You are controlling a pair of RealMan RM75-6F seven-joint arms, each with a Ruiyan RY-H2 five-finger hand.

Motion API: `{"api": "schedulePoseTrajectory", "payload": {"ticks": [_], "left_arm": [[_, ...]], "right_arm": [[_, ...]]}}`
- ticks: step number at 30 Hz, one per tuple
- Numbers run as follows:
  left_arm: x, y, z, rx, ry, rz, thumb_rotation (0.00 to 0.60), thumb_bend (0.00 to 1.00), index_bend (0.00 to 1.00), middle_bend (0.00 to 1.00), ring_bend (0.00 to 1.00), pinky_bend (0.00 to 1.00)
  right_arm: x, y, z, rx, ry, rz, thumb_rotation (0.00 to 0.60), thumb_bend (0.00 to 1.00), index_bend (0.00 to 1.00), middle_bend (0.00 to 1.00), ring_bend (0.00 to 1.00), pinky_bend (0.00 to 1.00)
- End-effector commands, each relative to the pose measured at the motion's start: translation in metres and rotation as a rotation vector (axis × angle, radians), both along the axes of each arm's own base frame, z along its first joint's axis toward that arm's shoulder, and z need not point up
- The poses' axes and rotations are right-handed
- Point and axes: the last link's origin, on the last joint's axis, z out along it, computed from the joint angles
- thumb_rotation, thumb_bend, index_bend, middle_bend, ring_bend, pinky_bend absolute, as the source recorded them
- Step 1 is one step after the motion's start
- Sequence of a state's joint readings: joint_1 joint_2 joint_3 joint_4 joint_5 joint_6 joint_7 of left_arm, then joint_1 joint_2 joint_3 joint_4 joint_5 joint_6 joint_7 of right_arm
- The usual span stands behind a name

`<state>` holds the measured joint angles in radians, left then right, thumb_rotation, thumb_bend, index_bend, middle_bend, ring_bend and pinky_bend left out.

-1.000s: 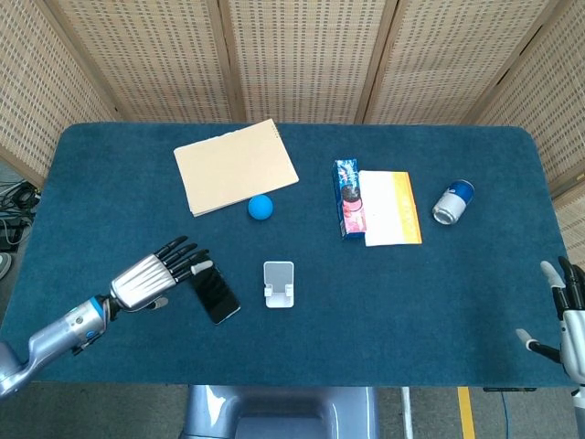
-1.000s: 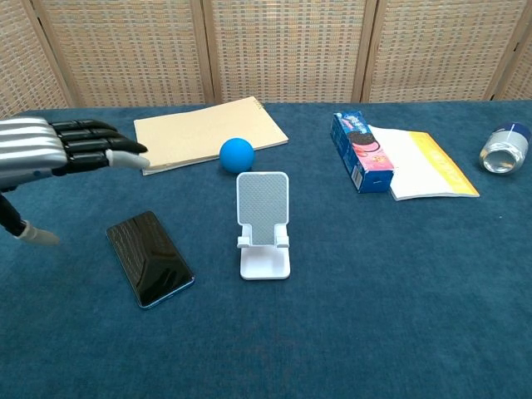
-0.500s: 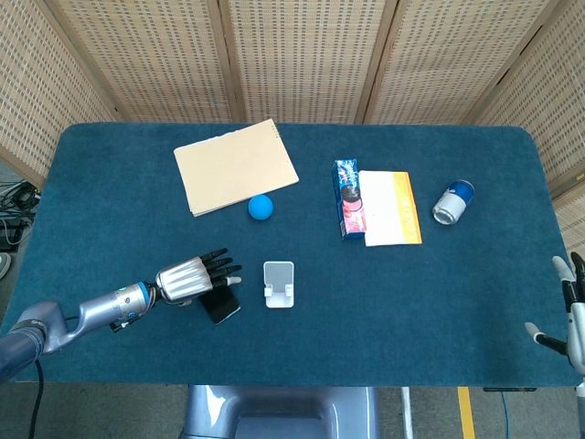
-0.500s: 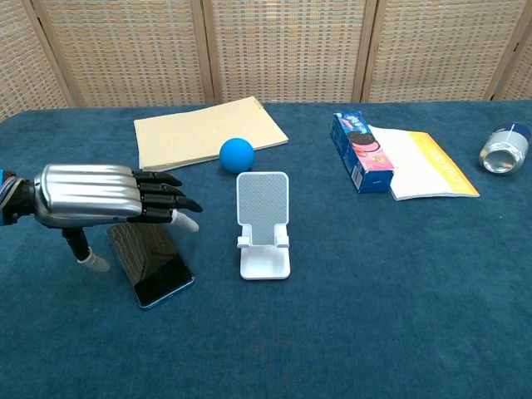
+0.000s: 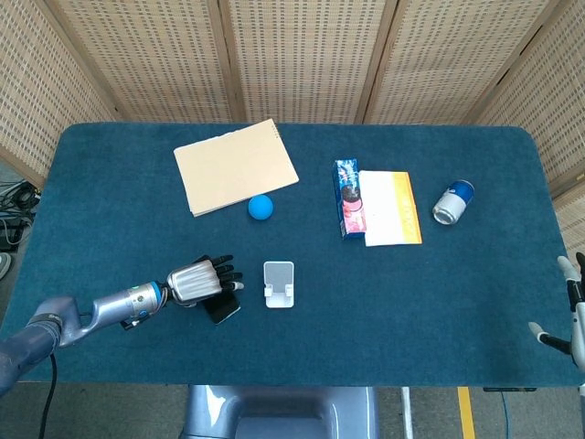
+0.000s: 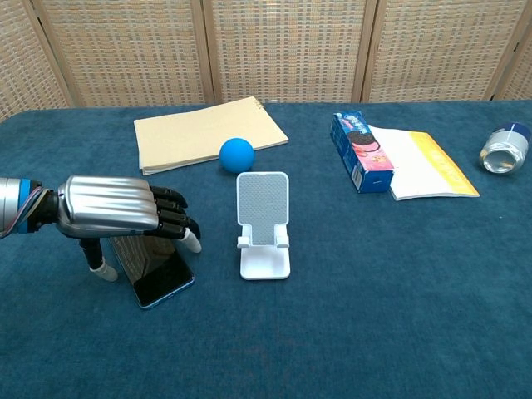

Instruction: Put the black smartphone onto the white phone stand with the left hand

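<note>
The left hand [image 6: 125, 216] is poised low over the black smartphone [image 6: 158, 270], fingers curling down over the phone's far half with the thumb dropped at its left edge; whether they actually touch it cannot be told, and nothing is lifted. The phone lies flat on the blue table [image 5: 411, 311], its near end showing at the hand's 5 o'clock. The white phone stand [image 6: 264, 224] stands upright at the hand's 3 o'clock, just apart from the fingertips. The right hand [image 5: 574, 311], cut off by the frame at the table's right edge, has its fingers spread and holds nothing.
</note>
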<state>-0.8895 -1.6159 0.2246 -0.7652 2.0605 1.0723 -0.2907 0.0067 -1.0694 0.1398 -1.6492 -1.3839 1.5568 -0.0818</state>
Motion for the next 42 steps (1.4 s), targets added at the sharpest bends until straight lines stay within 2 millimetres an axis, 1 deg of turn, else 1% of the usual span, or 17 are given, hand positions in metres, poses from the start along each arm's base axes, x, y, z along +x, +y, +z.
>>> {"api": "schedulePoseTrajectory", "payload": {"ticks": [1,3,7,9,14,18,20,21,23,24,25,28,31,34,35,37,42], "left_arm": [[-0.002,-0.001,-0.003,-0.003,0.022,-0.004,0.600,0.00,0.33,0.30,0.32,0.31],[-0.002,-0.002,-0.004,-0.002,0.011,0.000,0.600,0.00,0.38,0.34,0.36,0.33],[0.000,-0.005,0.000,0.011,-0.030,-0.021,0.600,0.00,0.54,0.48,0.47,0.40],[-0.001,-0.005,0.003,0.018,-0.045,-0.033,0.600,0.00,0.59,0.52,0.51,0.41],[-0.002,-0.005,0.019,0.063,-0.075,-0.065,0.600,0.00,0.60,0.53,0.51,0.42],[0.001,-0.003,0.044,0.140,-0.119,-0.120,0.600,0.00,0.60,0.53,0.51,0.42],[0.007,-0.001,0.057,0.185,-0.136,-0.173,0.600,0.00,0.60,0.53,0.51,0.42],[0.014,0.000,0.068,0.223,-0.145,-0.235,0.600,0.00,0.60,0.53,0.51,0.42],[0.024,0.002,0.081,0.274,-0.160,-0.324,0.600,0.00,0.60,0.53,0.51,0.42],[0.037,0.004,0.093,0.326,-0.183,-0.417,0.600,0.00,0.60,0.53,0.51,0.42],[0.045,0.004,0.100,0.351,-0.195,-0.477,0.600,0.00,0.60,0.53,0.51,0.42],[0.072,0.007,0.112,0.420,-0.196,-0.619,0.600,0.00,0.60,0.53,0.51,0.42],[0.084,0.010,0.113,0.457,-0.159,-0.684,0.600,0.00,0.61,0.53,0.51,0.41],[0.106,0.013,0.111,0.517,-0.100,-0.790,0.600,0.00,0.61,0.53,0.51,0.40],[0.121,0.015,0.105,0.549,-0.052,-0.866,0.600,0.00,0.61,0.53,0.51,0.39],[0.133,0.014,0.099,0.560,-0.017,-0.894,0.600,0.00,0.61,0.53,0.51,0.38],[0.147,0.008,0.083,0.549,0.051,-0.946,0.600,0.00,0.61,0.53,0.51,0.38]], "right_arm": [[0.000,0.000,0.001,0.000,-0.002,-0.002,0.600,0.00,0.00,0.00,0.00,0.00],[0.000,0.001,0.001,-0.001,-0.003,-0.001,0.600,0.00,0.00,0.00,0.00,0.00],[0.000,0.002,0.002,-0.003,-0.006,0.001,0.600,0.00,0.00,0.00,0.00,0.00],[0.000,0.002,0.002,-0.003,-0.007,0.002,0.600,0.00,0.00,0.00,0.00,0.00],[0.000,0.003,0.002,0.000,-0.010,0.004,0.600,0.00,0.00,0.00,0.00,0.00],[0.001,0.003,0.002,0.004,-0.014,0.007,0.600,0.00,0.00,0.00,0.00,0.00],[0.001,0.004,0.001,0.007,-0.016,0.009,0.600,0.00,0.00,0.00,0.00,0.00],[0.002,0.004,0.001,0.009,-0.017,0.010,0.600,0.00,0.00,0.00,0.00,0.00],[0.002,0.004,0.001,0.011,-0.019,0.012,0.600,0.00,0.00,0.00,0.00,0.00],[0.003,0.004,0.001,0.013,-0.021,0.014,0.600,0.00,0.00,0.00,0.00,0.00],[0.003,0.004,0.001,0.014,-0.021,0.016,0.600,0.00,0.00,0.00,0.00,0.00],[0.004,0.005,0.001,0.016,-0.026,0.020,0.600,0.00,0.00,0.00,0.00,0.00],[0.004,0.006,0.000,0.015,-0.027,0.021,0.600,0.00,0.00,0.00,0.00,0.00],[0.004,0.006,-0.001,0.020,-0.020,0.023,0.600,0.00,0.00,0.00,0.00,0.00],[0.004,0.006,-0.002,0.027,-0.020,0.024,0.600,0.00,0.00,0.00,0.00,0.00],[0.004,0.006,-0.002,0.028,-0.021,0.025,0.600,0.00,0.00,0.00,0.00,0.00],[0.002,0.005,-0.001,0.025,-0.026,0.020,0.600,0.00,0.00,0.00,0.00,0.00]]}}
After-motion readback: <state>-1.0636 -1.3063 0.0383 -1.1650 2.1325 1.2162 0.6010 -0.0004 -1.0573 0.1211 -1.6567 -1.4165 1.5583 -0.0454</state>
